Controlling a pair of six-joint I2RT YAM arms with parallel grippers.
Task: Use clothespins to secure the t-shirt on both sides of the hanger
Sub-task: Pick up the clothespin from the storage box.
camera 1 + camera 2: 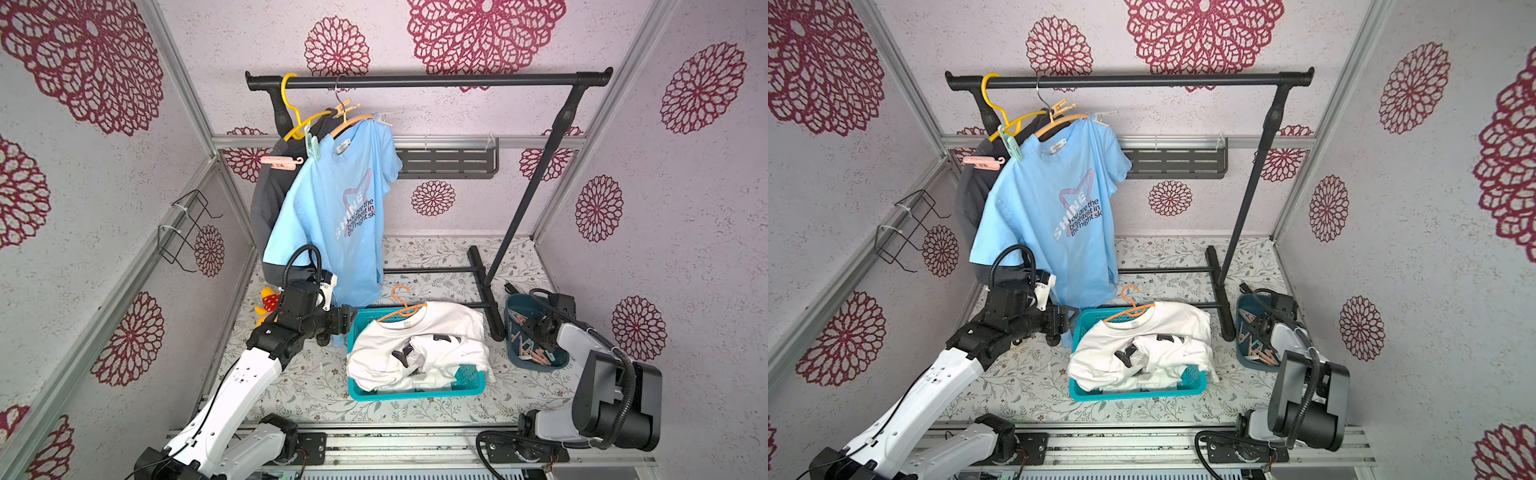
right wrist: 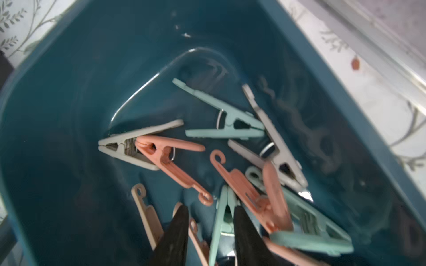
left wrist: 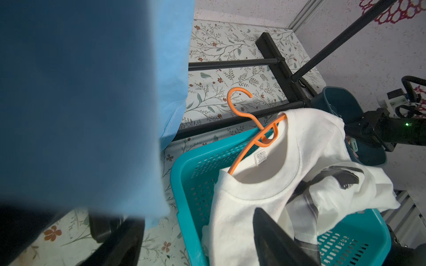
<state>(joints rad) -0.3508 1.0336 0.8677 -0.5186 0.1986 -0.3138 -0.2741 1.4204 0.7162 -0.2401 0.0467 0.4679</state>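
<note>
Floral-print tabletop [image 1: 316, 386]; glossy tub [image 2: 69, 115] holds ribbed clothespins [image 2: 166, 154].

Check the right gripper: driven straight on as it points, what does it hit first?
Likely the mint-green clothespin between the right gripper's parted jaws, then the floor of the teal bin; depth unclear.

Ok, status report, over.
Right gripper open, straddling a mint clothespin in the bin. Left gripper open, hem of the blue shirt against it. White shirt on orange hanger lies in the basket, no clothespin on it.
</note>
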